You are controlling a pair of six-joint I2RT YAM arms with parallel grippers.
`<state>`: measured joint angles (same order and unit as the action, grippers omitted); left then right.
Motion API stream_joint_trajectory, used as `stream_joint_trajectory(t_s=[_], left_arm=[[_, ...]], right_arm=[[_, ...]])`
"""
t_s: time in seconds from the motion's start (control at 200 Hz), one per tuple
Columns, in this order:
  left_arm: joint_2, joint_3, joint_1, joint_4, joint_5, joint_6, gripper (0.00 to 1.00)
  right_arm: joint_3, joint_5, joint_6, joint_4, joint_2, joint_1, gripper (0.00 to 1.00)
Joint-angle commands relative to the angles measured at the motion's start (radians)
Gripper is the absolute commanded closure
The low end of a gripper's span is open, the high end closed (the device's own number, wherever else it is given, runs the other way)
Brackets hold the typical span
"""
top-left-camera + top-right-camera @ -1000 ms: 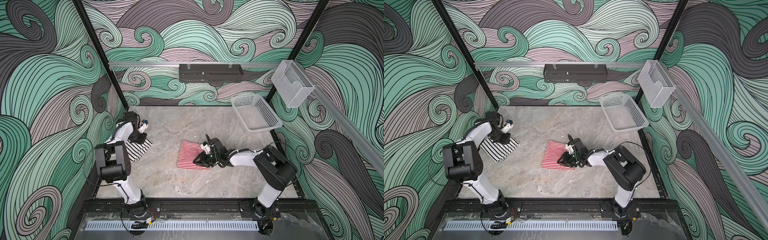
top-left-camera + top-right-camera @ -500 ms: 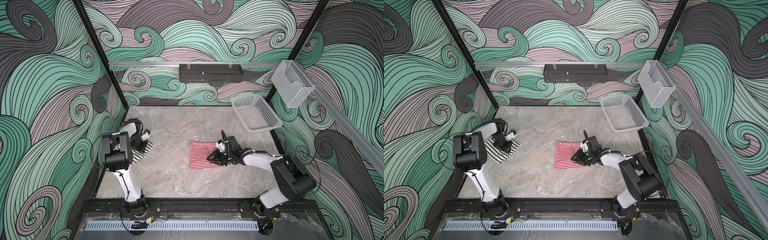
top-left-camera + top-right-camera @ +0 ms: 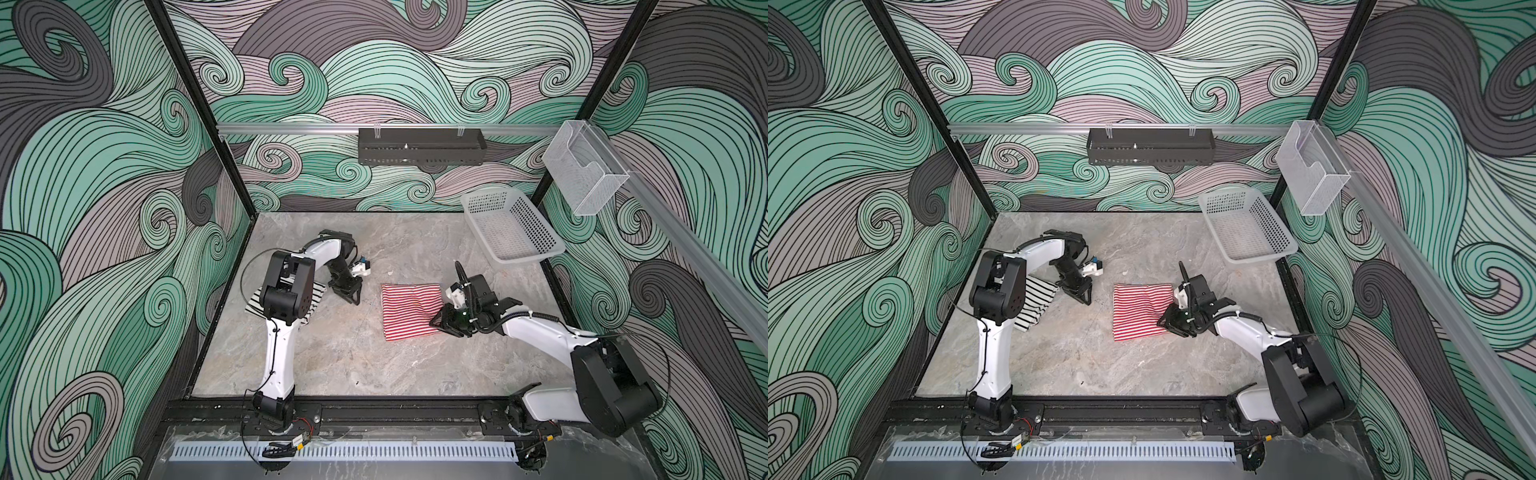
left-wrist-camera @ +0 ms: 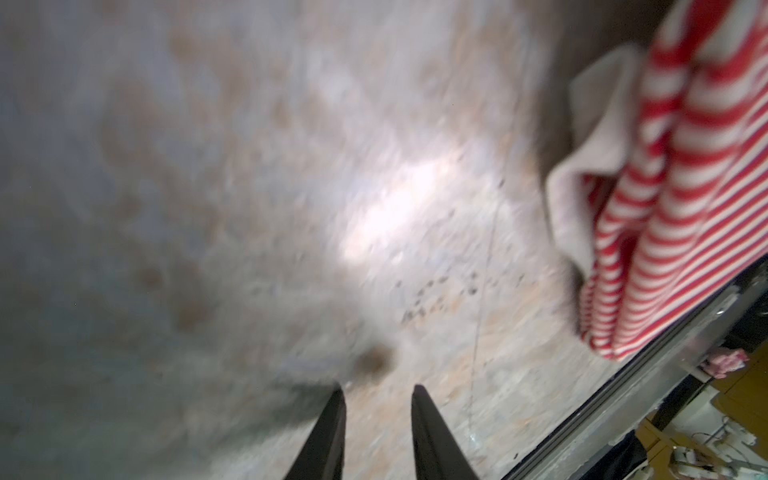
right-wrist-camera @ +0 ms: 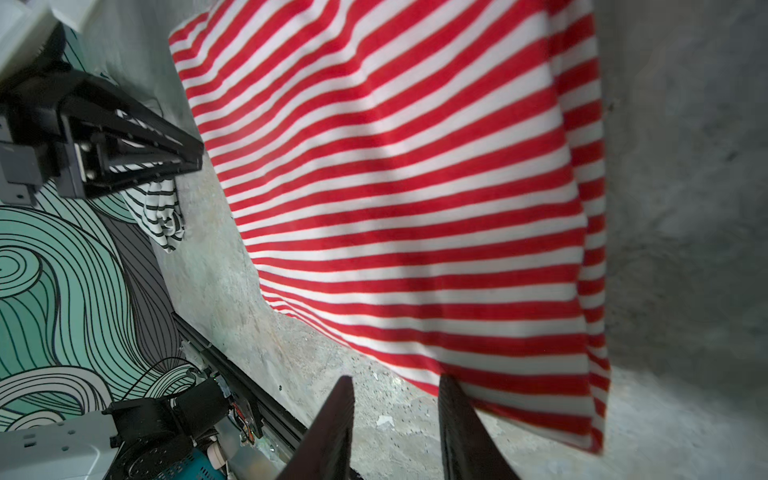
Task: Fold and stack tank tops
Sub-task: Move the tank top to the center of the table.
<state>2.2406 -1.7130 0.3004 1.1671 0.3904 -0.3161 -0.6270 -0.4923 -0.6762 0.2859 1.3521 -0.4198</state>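
Right gripper [image 5: 395, 399]: jaws slightly apart, clamped on nothing, tips at the edge of the red-striped top [image 3: 409, 309] (likely lined up to nip it for stacking). That top lies folded flat, just in front of the basket [image 3: 528, 259]. Left gripper [image 3: 353, 297], farther from the basket: jaws apart, empty over the bare table [image 3: 332, 353]. Black-and-white top [image 3: 1036, 301] lies farthest from the basket; stacking is not yet done.

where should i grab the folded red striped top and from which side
Probably its near right corner, low from the right, where the right hand sits. The red striped top lies flat, and its stacked layers end there, free to pinch.
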Motion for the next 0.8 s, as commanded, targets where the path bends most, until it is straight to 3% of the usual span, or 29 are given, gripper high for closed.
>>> stream_joint_trajectory(t_s=[0.0,0.07,0.165,0.41,0.631,0.796], left_arm=[[0.039,-0.105,0.014,0.087,0.073,0.042,0.69],[-0.011,-0.11,0.01,0.084,0.063,0.033,0.69],[-0.131,-0.052,-0.004,0.056,-0.033,0.011,0.69],[-0.428,0.277,-0.106,-0.037,-0.357,-0.054,0.68],[-0.594,0.524,-0.309,-0.108,-0.444,-0.162,0.68],[-0.599,0.62,-0.336,-0.206,-0.489,-0.196,0.68]], right_arm=[[0.03,0.035,0.0,0.06,-0.052,0.013,0.64],[0.038,0.037,-0.002,0.068,-0.099,0.015,0.63],[0.038,0.044,-0.005,0.068,-0.142,0.015,0.62],[-0.001,-0.001,0.017,0.049,-0.07,0.016,0.62],[-0.027,-0.043,0.004,-0.032,0.005,0.015,0.62],[-0.038,-0.068,-0.005,-0.078,0.05,0.013,0.61]])
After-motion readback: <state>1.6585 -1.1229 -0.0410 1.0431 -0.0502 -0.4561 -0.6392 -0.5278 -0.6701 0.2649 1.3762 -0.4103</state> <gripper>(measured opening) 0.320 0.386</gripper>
